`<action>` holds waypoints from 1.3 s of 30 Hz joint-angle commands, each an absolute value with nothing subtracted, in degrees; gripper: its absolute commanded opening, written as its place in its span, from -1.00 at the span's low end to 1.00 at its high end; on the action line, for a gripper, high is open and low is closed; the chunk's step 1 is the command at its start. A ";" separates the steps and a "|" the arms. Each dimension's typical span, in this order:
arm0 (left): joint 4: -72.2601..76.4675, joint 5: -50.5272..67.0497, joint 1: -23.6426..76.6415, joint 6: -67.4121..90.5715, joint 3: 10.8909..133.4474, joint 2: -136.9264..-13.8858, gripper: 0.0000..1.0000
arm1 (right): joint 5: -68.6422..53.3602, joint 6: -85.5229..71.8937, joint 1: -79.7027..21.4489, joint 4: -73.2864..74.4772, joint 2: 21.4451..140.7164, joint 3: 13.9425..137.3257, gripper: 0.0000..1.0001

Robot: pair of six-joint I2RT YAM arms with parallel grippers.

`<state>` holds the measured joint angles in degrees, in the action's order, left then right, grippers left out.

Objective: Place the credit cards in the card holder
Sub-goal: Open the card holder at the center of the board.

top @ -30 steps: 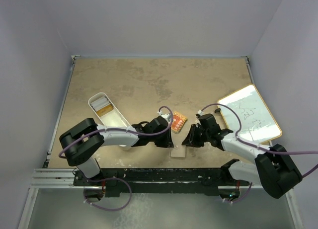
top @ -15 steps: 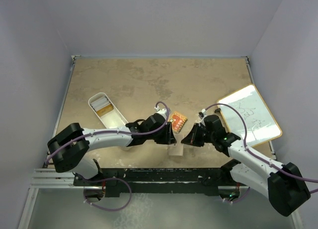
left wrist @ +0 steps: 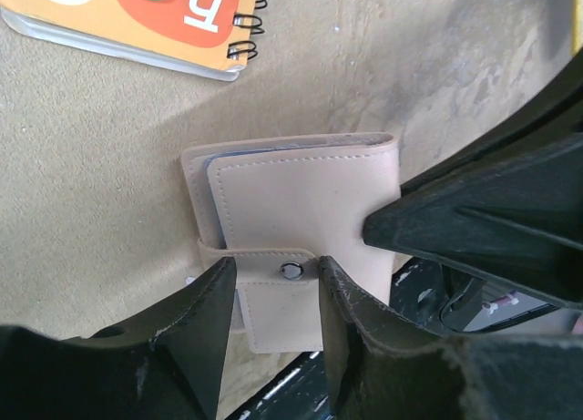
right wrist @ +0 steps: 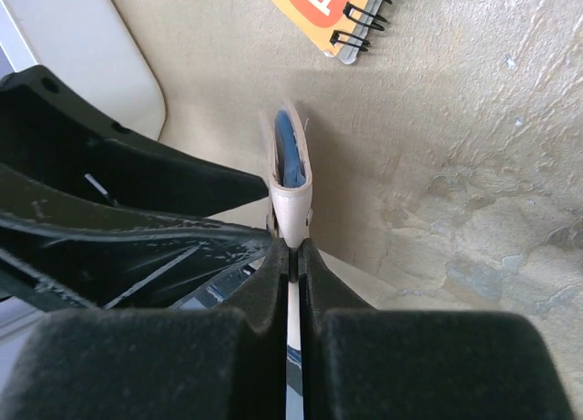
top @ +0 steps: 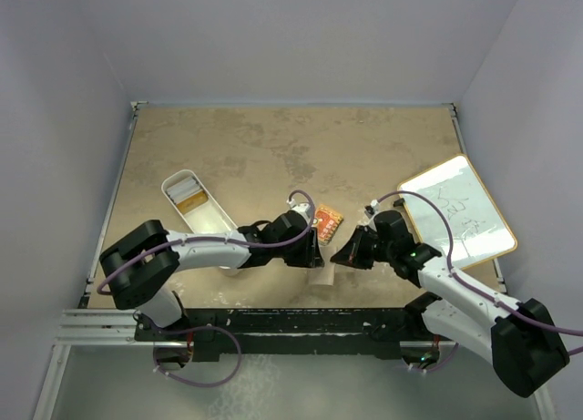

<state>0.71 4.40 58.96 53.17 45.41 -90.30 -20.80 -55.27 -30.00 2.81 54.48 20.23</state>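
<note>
Showing the card holder (right wrist: 290, 197) at the near edge of the table (top: 273, 147), between the arms: the right gripper (right wrist: 291, 256) is clamped on its thin edge, a blue card (right wrist: 287, 156) visible inside. The left gripper (left wrist: 275, 283), half-spread and empty, meets the broad face, fingers flanking the snap tab (left wrist: 290, 271), so it is better placed to open the flap

White bin (top: 196, 206), orange spiral notebook (top: 327, 223) and whiteboard (top: 458, 210) lie on the table (top: 273, 147).
</note>
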 commanded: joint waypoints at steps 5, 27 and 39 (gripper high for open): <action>1.85 4.05 59.13 50.90 47.83 -92.31 -0.26 | -23.08 -57.00 -30.32 0.35 52.87 21.36 -1.00; -7.21 -1.84 59.23 48.38 48.91 -90.44 -1.00 | -19.97 -51.72 -30.31 4.89 54.36 21.80 -1.00; -7.96 -3.54 59.24 50.25 47.86 -83.38 -1.00 | -8.23 -39.93 -30.34 21.33 61.02 31.81 -0.18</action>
<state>-8.84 -2.02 59.29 49.95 48.10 -86.76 -13.28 -45.08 -30.11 14.17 61.19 26.44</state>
